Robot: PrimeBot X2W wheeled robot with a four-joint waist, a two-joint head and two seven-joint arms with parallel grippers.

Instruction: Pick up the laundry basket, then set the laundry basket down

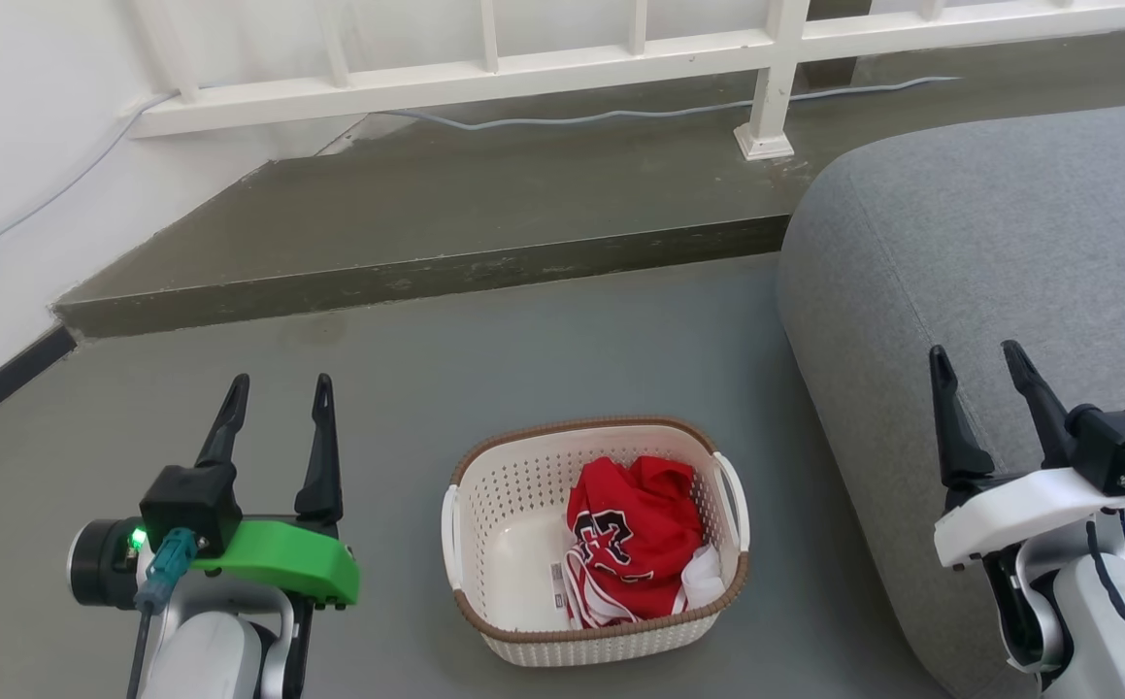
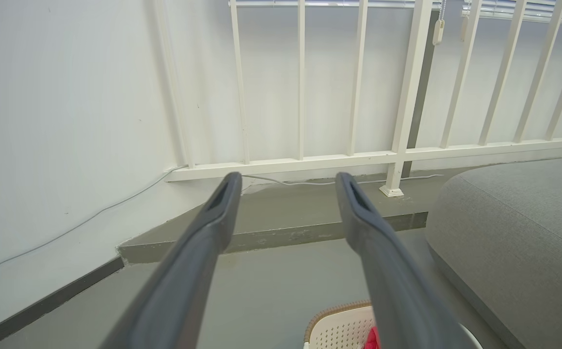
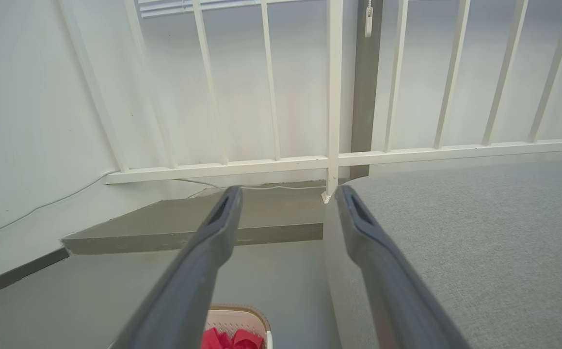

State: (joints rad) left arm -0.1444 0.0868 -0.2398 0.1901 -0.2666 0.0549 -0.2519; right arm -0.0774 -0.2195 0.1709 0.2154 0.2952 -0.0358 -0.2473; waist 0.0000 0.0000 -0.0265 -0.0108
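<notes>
Head view: basket (image 1: 513,485) on the floor between two grippers, both with fingers spread and holding nothing.
It sits right of the left gripper (image 1: 281,383) and left of the right gripper (image 1: 973,349), touching neither, with a red shirt (image 1: 630,534) inside; wrist views catch its corner by the finger bases and the railing's (image 2: 310,157) tall bars ahead.

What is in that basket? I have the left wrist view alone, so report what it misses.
Observer: The cream-white perforated plastic laundry basket with a brown woven-look rim holds a crumpled red fabric jersey.
Operator: Give me the right hand.
Observer: The right hand is open, by the edge of the grey fabric sofa, right of the basket and apart from it.
Operator: Now the handles.
Observer: Two white plastic side handles, one toward each hand, nothing touching them.
</notes>
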